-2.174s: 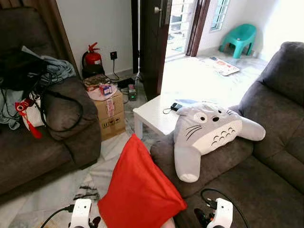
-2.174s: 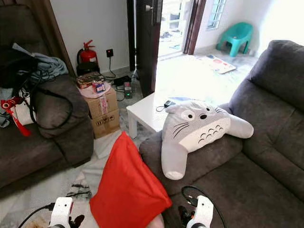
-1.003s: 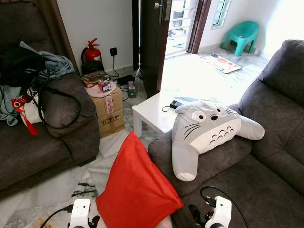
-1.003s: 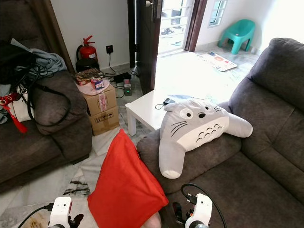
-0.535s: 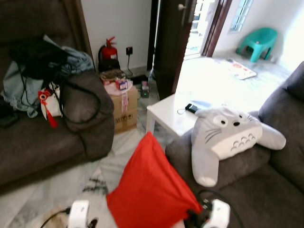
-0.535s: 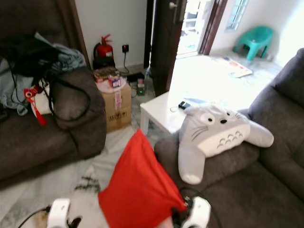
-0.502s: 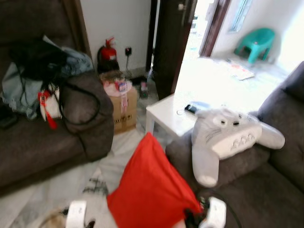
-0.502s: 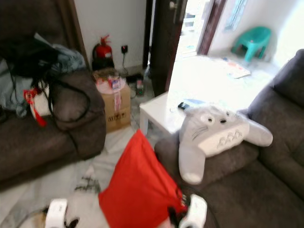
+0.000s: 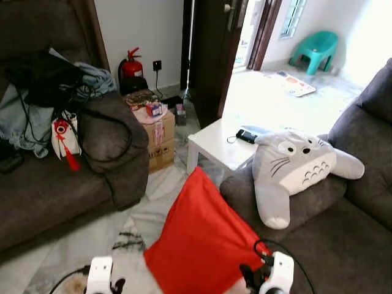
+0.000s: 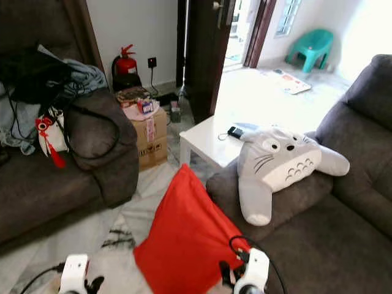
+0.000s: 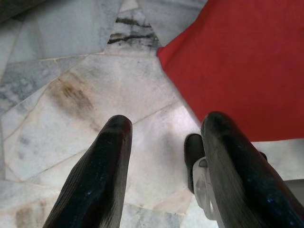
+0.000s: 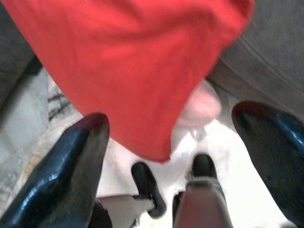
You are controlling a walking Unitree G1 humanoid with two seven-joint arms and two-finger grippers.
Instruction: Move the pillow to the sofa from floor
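Camera view has panned slightly; red pillow unmoved, propped on floor against near sofa front. Left gripper and right gripper both spread, empty, flanking it for pickup

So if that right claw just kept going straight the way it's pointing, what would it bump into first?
Most likely the red pillow: it hangs right ahead of the open right gripper, with marble floor beyond. Depth is hard to judge.

You have two white wrist housings, left wrist and right wrist, each trailing a looped black cable. Your left gripper and right gripper each carry two long, glossy black fingers with rounded tips.
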